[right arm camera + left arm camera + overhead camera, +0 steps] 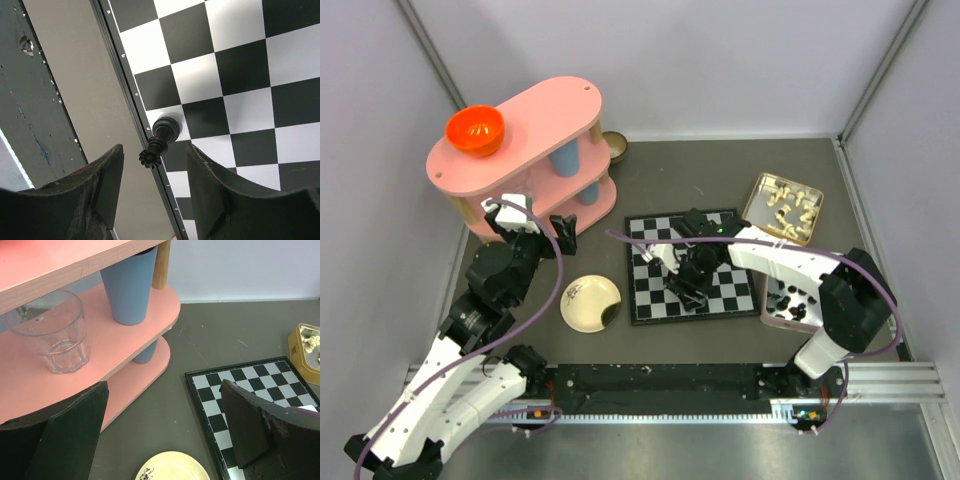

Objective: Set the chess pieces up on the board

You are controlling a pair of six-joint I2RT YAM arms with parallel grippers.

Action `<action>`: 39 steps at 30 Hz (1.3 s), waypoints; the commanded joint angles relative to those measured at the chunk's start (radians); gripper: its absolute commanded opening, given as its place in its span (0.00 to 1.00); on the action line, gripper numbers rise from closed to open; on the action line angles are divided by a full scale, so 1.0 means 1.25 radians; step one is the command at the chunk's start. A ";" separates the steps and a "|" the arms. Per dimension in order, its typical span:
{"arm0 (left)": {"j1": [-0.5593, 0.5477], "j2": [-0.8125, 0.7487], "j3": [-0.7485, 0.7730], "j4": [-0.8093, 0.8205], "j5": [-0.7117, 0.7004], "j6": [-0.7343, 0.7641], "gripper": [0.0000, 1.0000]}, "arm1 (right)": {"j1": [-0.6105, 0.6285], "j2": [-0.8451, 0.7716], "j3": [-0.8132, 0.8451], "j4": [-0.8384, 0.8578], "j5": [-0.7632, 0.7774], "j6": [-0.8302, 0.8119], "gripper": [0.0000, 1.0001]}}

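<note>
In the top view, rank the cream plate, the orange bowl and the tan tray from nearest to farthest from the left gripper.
From the left gripper:
1. the cream plate, on the table, toward the bases.
2. the orange bowl, atop the pink shelf.
3. the tan tray, far right.

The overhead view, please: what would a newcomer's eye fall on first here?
The pink shelf at the back left, with a bright orange bowl on top, stands out first. Next comes the checkered board in the middle, where the right gripper hangs open above one black chess piece at its edge.
</note>
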 commanded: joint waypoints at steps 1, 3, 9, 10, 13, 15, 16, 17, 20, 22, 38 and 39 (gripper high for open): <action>0.000 -0.006 0.003 0.025 0.003 -0.010 0.99 | -0.007 -0.006 0.019 0.016 -0.001 0.002 0.50; 0.001 -0.006 0.003 0.027 0.002 -0.009 0.99 | -0.007 -0.007 0.014 0.016 0.000 -0.001 0.48; 0.000 -0.006 0.002 0.027 0.003 -0.013 0.99 | -0.007 0.006 0.013 0.019 0.000 0.004 0.43; 0.002 -0.006 0.002 0.027 0.003 -0.013 0.99 | -0.007 0.007 0.013 0.019 -0.001 0.004 0.41; 0.001 -0.006 0.003 0.027 0.002 -0.011 0.99 | -0.006 0.010 0.013 0.021 -0.003 0.004 0.40; 0.000 -0.006 0.002 0.027 0.003 -0.013 0.99 | -0.006 0.015 0.013 0.022 -0.001 0.002 0.40; 0.001 -0.006 0.002 0.028 0.003 -0.013 0.99 | -0.007 0.017 0.013 0.022 0.000 0.004 0.40; 0.001 -0.006 0.002 0.027 0.003 -0.013 0.99 | -0.007 0.017 0.013 0.023 0.000 0.004 0.40; 0.001 -0.004 0.001 0.030 0.004 -0.014 0.99 | -0.007 0.023 0.014 0.028 0.002 0.008 0.43; 0.001 -0.003 0.001 0.030 0.004 -0.014 0.99 | -0.007 0.027 0.015 0.032 0.005 0.009 0.44; 0.001 -0.004 -0.005 0.032 0.003 -0.014 0.99 | -0.007 0.037 0.008 0.039 0.005 0.015 0.37; 0.001 -0.006 -0.006 0.030 0.003 -0.014 0.99 | -0.007 0.037 0.007 0.039 0.002 0.014 0.36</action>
